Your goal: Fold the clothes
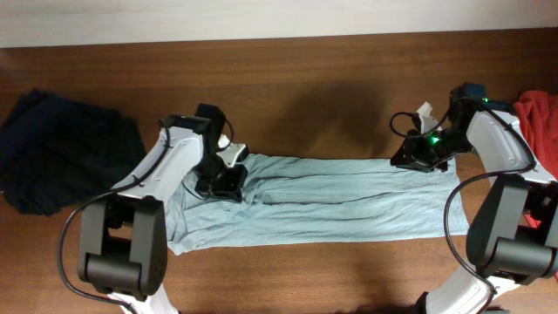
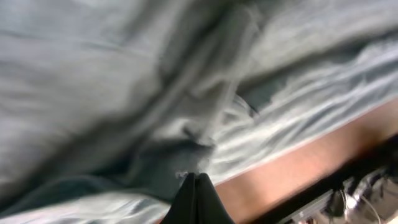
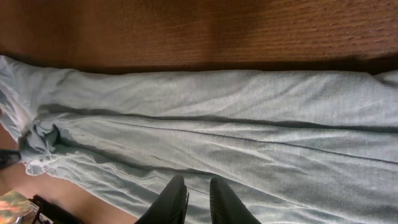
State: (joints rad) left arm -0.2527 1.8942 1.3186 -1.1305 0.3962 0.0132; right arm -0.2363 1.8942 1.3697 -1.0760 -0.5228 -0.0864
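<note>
Pale grey-blue short-sleeved T-shirt [image 1: 331, 201] laid as a long band across the brown wooden table [image 1: 305, 70], apparently folded lengthwise; crosswise folds still to do. Crumpled navy garment [image 1: 61, 161] far left and red garment [image 1: 540, 122] at right edge, both unfolded. Left gripper [image 1: 220, 183] closed tight at the band's left end; right gripper [image 3: 198, 182] at its far right corner, narrowly parted, grip impossible to tell. No readable writing.

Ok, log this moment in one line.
pale blue T-shirt: spread out | left gripper: shut, at its left end | right gripper: at right end, grip unclear
</note>
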